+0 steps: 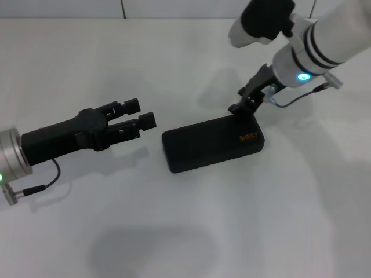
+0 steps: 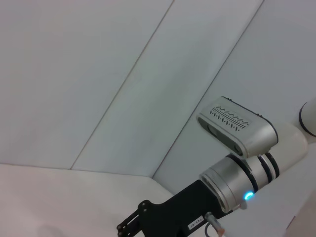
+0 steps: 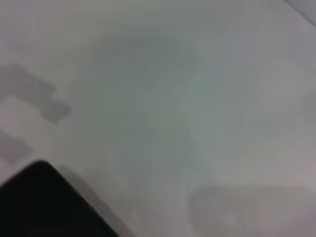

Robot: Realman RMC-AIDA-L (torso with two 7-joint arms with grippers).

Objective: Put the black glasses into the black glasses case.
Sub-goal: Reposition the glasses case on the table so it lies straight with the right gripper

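I see a plain white table (image 1: 174, 231) carrying everything. The only thing lying directly on it is the black glasses case (image 1: 211, 143), closed, set at a slight diagonal near the middle, small orange lettering on its lid toward my right arm's side.

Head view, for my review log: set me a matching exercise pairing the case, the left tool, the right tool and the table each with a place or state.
Things:
1. glasses case
2. left tool
3. right tool
4. table

Places or states:
A. white, carrying everything
B. at the case's far right edge
C. lid down, lying flat mid-table
D. fingers apart, left of the case, clear of it

Pairs: 1-C, 2-D, 3-B, 4-A

No glasses show in any view.
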